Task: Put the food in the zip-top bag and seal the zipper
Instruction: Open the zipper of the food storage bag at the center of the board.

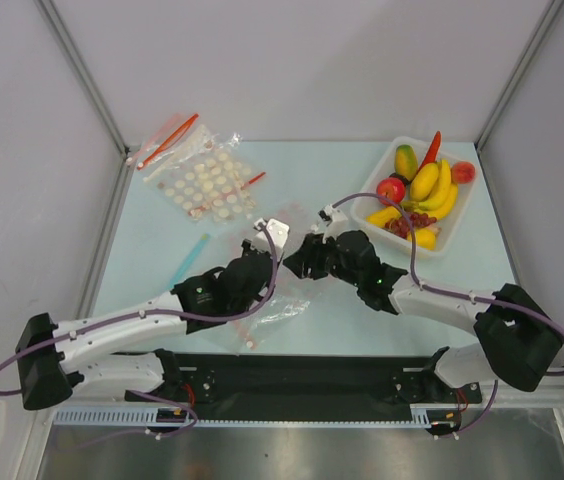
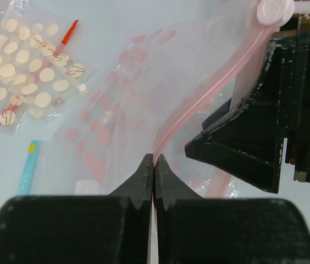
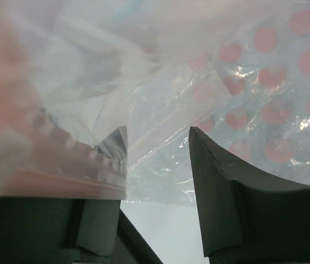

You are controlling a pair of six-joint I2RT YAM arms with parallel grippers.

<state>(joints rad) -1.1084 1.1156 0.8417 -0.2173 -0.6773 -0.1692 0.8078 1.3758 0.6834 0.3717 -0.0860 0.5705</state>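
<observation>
A white tray [image 1: 452, 232] at the far right of the surface [image 1: 332, 165] holds all of the food [image 1: 424, 185]. In it are yellow bananas [image 1: 432, 188], a red apple [image 1: 391, 189], a mango [image 1: 405, 160], a red chili [image 1: 432, 147], a peach [image 1: 463, 172] and dark grapes [image 1: 414, 220].

The zip-top bag [image 1: 280, 306] is near the middle of the surface, between the two arms and well apart from the tray. No food shows inside it. Its crinkled clear film has pink dots printed on it. Clear bags with white dots [image 1: 207, 182] lie at the far left, and a light blue strip [image 1: 190, 258] lies beside the left arm.

The left end effector [image 2: 154, 164] has its fingers pressed together on the zipper [image 2: 199, 104]. It pinches the pink-red strip at one end. From there the strip runs up and away to a pale round tab [image 2: 273, 10] beside the right arm's dark fingers.

The right end effector [image 3: 156, 135] has its fingers apart, with a clear gap between them. The bag's mouth edge, with its pink band, is draped over one finger [image 3: 111, 151]. The other finger [image 3: 221, 181] stands bare beside the film. Only thin clear plastic shows across the gap between them.
</observation>
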